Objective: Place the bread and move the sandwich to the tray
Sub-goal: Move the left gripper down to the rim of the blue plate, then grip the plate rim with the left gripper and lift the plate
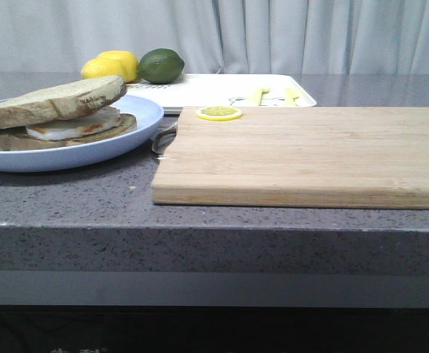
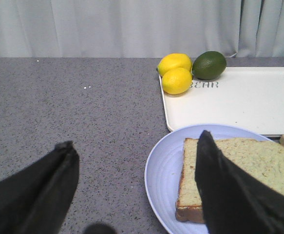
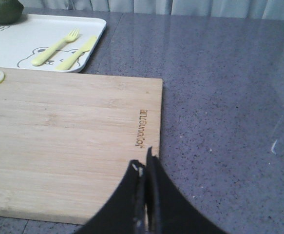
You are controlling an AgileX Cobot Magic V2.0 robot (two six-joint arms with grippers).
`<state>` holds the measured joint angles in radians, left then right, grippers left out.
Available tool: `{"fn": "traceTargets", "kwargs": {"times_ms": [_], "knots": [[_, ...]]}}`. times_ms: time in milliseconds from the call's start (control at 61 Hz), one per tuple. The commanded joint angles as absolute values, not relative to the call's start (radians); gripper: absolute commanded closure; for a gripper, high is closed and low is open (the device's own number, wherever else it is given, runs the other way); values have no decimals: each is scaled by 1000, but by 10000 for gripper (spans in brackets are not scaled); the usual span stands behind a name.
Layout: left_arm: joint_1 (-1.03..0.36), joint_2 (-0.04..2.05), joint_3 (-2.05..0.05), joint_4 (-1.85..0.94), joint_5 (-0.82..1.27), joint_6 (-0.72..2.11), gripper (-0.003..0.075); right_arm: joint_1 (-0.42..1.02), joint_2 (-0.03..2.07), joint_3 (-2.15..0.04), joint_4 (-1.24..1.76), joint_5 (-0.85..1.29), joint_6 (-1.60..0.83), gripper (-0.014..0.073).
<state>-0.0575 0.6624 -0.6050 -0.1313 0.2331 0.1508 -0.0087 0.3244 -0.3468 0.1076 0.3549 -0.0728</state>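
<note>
Front view first: the pale-blue plate (image 1: 137, 121) sits at the left of the grey counter (image 1: 89, 198), and on it lies the sandwich (image 1: 56, 118), a lower slice, a fried egg white showing at the edge, and the bread (image 1: 52, 99) resting on top, tilted so its near right corner stands higher. Just to the right of the plate, almost touching its rim, lies the wooden cutting board (image 1: 310, 154), with a thin lemon slice (image 1: 219, 113) on its far left corner. Behind both lies the white tray (image 1: 207, 92), with a yellow fork and knife near its right end. Two lemons (image 1: 111, 66) and an avocado (image 1: 161, 65) rest at the tray's far left corner.

From the left wrist I see the left gripper (image 2: 137, 195) spread wide, its dark fingers (image 2: 39, 190) well apart; one finger overlaps the plate and the top slice in the picture, the other hangs over bare counter, and nothing is between them. Whether the finger touches the bread I cannot tell.

From the right wrist, the right gripper (image 3: 145, 195) has its fingertips pressed together with nothing between them, poised over the board's edge beside its burnt-in lettering.
</note>
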Motion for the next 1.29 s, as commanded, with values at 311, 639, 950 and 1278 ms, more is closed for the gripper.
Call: {"fn": "traceTargets", "kwargs": {"times_ms": [311,639,950,1278], "knots": [[-55,1018,-906,-151,449,150,230,-11,326,-370,117,227,-84,671],[-55,1400,-1144,-88,628,150,230,-11,326,-370,120,228,-84,671],[-55,1568,-1211,-88,632,150,230,-11,326,-370,120,228,-84,671],[-55,1626,-1211,-88,642,150,407,-11,326,-370,120,228,-84,671]]}}
